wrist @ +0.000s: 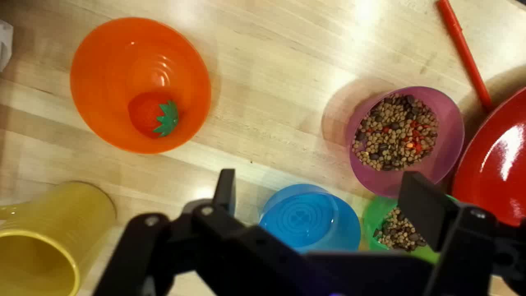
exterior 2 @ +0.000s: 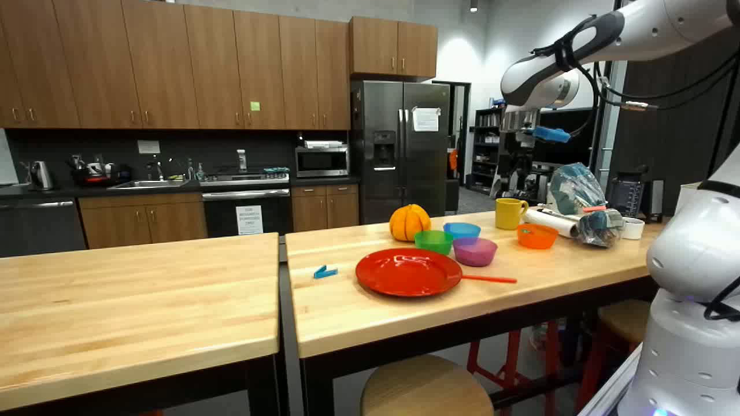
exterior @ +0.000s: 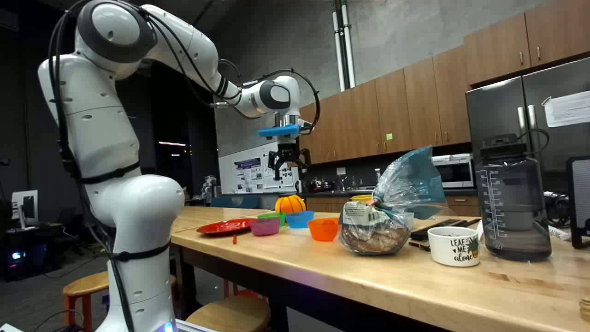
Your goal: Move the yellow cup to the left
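The yellow cup [exterior 2: 509,214] stands upright on the wooden table and has a handle. In the wrist view the yellow cup [wrist: 78,220] is at the lower left, partly cut off by the frame edge. In an exterior view only a bit of its rim [exterior: 361,198] shows behind the bagged bread. My gripper [exterior: 291,167] is open, empty and high above the table, pointing down. In the wrist view the gripper [wrist: 321,181] has its fingers spread apart, with the blue bowl [wrist: 300,218] below between them. The yellow cup lies outside the fingers, to their left in that view.
An orange bowl [wrist: 139,86], a purple bowl [wrist: 404,135] and a green bowl [wrist: 376,218] stand nearby. A red plate [exterior 2: 404,271], a pumpkin [exterior 2: 409,222], bagged bread [exterior: 375,230], a paper roll [exterior 2: 549,221], a white printed mug [exterior: 454,246] and a bottle [exterior: 514,207] also stand around.
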